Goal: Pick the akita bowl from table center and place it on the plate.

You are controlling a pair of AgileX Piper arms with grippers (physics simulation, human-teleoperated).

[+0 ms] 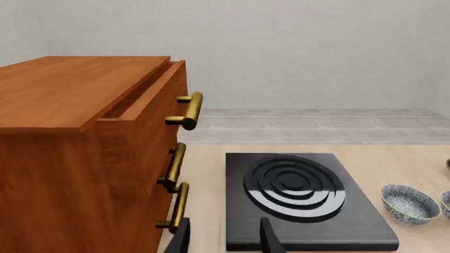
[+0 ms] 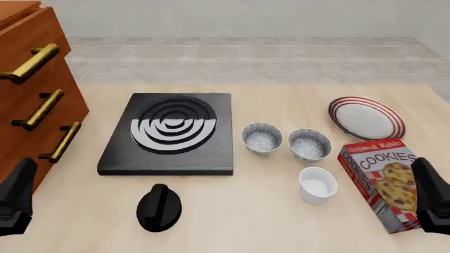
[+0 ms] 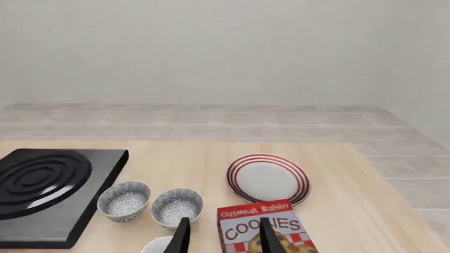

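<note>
The akita bowl (image 2: 262, 139) stands upright near the middle of the bench (image 2: 281, 221), its speckled grey-white inside facing up and its light patterned outside showing below the rim. Just beside it, toward the right edge of the bench, stands a second bowl (image 2: 309, 144) of the same look, close to it but apart; which of the two the task means cannot be told from their looks alone, and the one nearer the centre is taken here. Nearer the front edge from the second bowl sits a small white ramekin (image 2: 317, 184), apart from both bowls. The plate (image 2: 365, 117), white with red rings at the rim, lies flat toward the far right corner of the bench, with nothing on it. A box of cookies (image 2: 383, 182) lies near the front right corner, between the plate and the front edge. On the other side of the akita bowl lies a black stove plate (image 2: 172, 134) with a ringed burner, and a black knob (image 2: 159, 207) rests near the front edge. A wooden drawer cabinet (image 2: 31, 89) with brass handles stands at the left edge. The left gripper (image 1: 223, 240) and the right gripper (image 3: 221, 234) each hang with fingers parted and hold nothing.
</note>
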